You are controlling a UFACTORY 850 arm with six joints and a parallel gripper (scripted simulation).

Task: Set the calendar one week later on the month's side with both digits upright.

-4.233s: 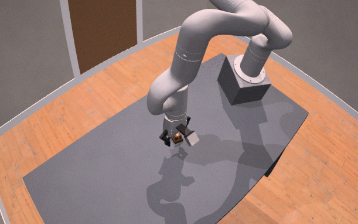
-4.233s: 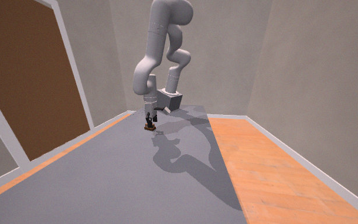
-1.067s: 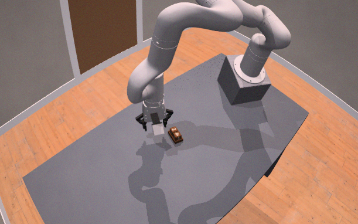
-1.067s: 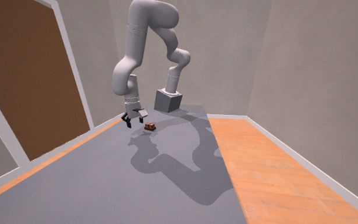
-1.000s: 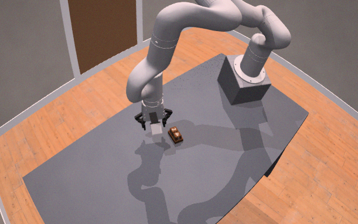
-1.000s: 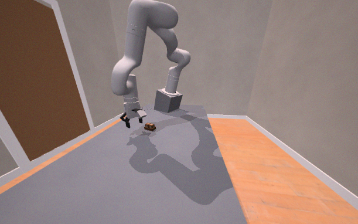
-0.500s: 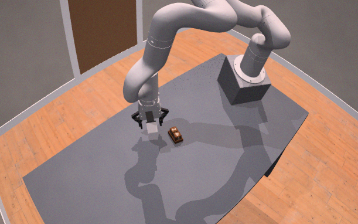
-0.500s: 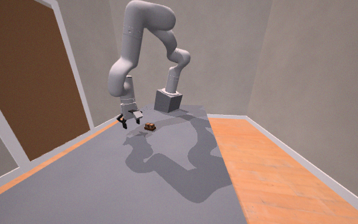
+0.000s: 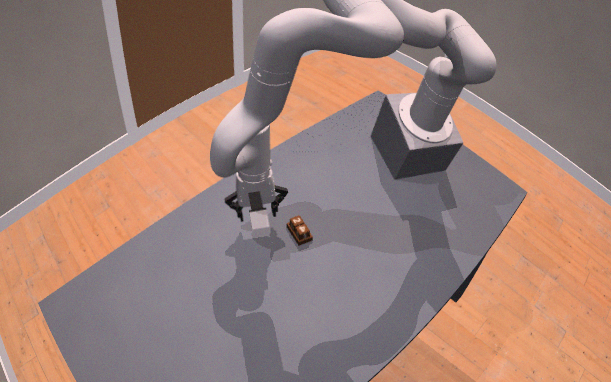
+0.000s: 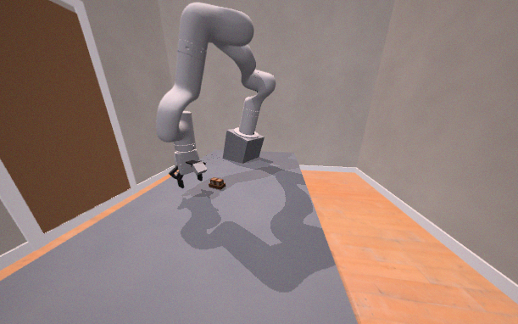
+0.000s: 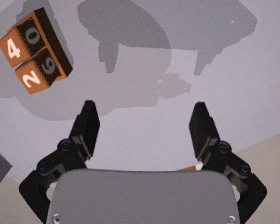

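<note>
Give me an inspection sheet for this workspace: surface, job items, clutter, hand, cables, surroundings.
Surface: grey table crossed by the arm's shadow.
Job's things: the calendar, two brown cubes side by side in a tray. Top faces in the wrist view read 4 and 2; side faces show 0 and 6. Month name not legible.
Clutter: nothing seen.
Hand: the hand is open, holds nothing, and hangs above the table beside the calendar, apart from it.
Cables: nothing seen.
Surroundings: grey pedestal under the arm, wooden floor, brown wall panel.
</note>
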